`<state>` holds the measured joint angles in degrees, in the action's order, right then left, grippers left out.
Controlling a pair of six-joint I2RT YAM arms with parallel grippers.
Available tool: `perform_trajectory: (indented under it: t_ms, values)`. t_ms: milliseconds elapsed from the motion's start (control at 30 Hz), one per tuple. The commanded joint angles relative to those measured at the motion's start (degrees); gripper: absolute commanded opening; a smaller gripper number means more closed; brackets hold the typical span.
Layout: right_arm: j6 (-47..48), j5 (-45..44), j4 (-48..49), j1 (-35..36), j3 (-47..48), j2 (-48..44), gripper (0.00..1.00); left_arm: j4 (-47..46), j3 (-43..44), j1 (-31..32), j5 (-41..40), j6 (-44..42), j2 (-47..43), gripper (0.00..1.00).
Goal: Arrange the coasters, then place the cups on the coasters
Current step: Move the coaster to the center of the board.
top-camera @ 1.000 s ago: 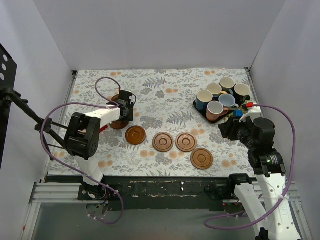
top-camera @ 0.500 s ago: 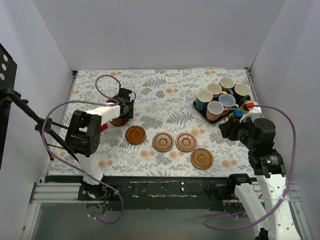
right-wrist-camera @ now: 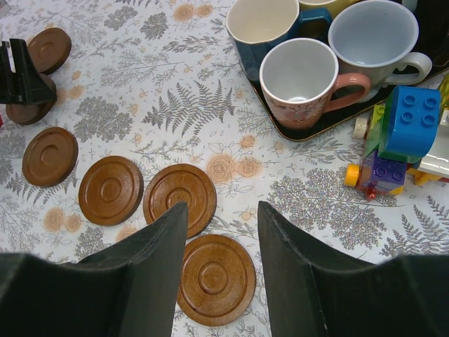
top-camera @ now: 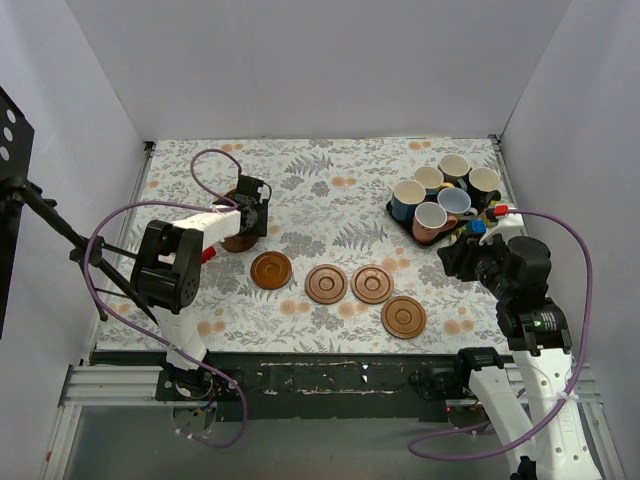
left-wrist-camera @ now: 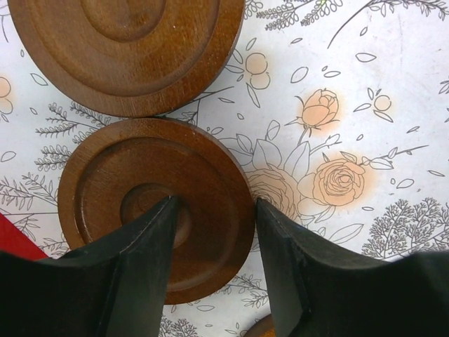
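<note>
White-walled booth, flower-print table point(top-camera: 330, 190): coasters spread out, cups bunched on their tray.

Four coasters point(top-camera: 326, 283) lie in a loose row along the middle of the table's near edge, the right-most one point(top-camera: 404, 317) closest to that edge. Two more lie toward the left edge, rims almost touching. The left gripper point(left-wrist-camera: 214, 203) is half open over the nearer one of this pair point(left-wrist-camera: 105, 189), one finger over its centre hollow and the other just outside its rim. It does not pinch the disc. The right gripper point(right-wrist-camera: 221, 207) hangs above the near right part of the table, jaws well apart and holding nothing. All six cups point(top-camera: 431, 218) stand crowded on a dark tray point(right-wrist-camera: 309, 131) by the right edge, toward the far right corner, with toy blocks point(right-wrist-camera: 410, 119) just beside it.
</note>
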<state>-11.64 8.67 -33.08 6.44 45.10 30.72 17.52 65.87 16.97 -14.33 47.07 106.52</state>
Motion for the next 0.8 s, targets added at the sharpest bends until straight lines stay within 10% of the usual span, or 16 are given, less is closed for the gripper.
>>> perform_trajectory:
  t_ms: [0, 767]
  values:
    - [0.5, -0.5, 1.5, 0.0, -0.2, 0.1, 0.52, 0.1, 0.0, -0.4, -0.4, -1.0, -0.7, 0.51]
    - [-0.1, -1.3, 2.1, 0.1, 0.4, 1.1, 0.55, -13.9, -10.6, 0.0, 9.6, -0.2, -28.9, 0.68]
